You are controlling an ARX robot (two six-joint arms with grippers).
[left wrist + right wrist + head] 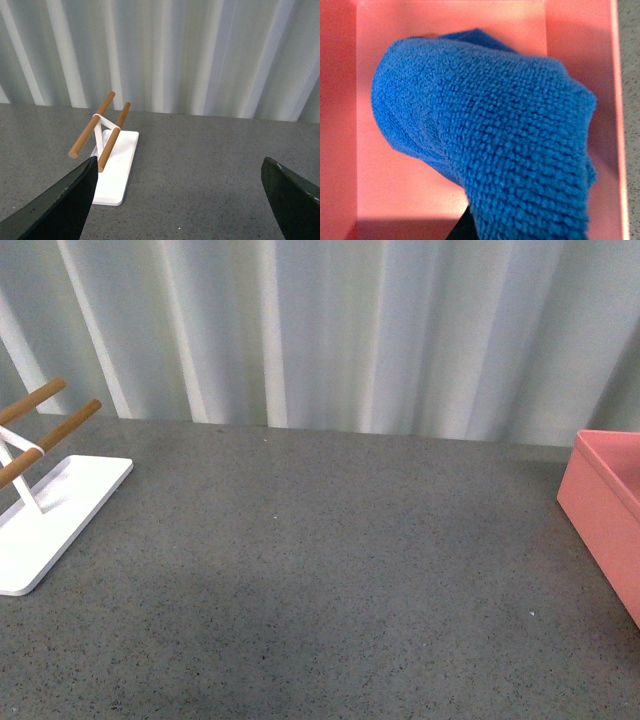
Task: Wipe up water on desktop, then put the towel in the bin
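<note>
Facing grey desktop (320, 570), pale curtain (330, 330)

A dark grey speckled stone-like desktop (320, 570) fills the view. A flat white tray with two wooden rods (45, 520) sits far left. A salmon-pink rectangular bin (605, 510) stands far right.

We had no arm in the front view. Our left gripper (182, 200) hung with its jaws spread wide, nothing between them; its two dark fingers (55, 207) showed only at the lower corners of the left wrist view. Our right gripper was barely visible: just a dark sliver of it showed at the lower edge of the right wrist view, and its jaws were closed on the blue towel.
</note>
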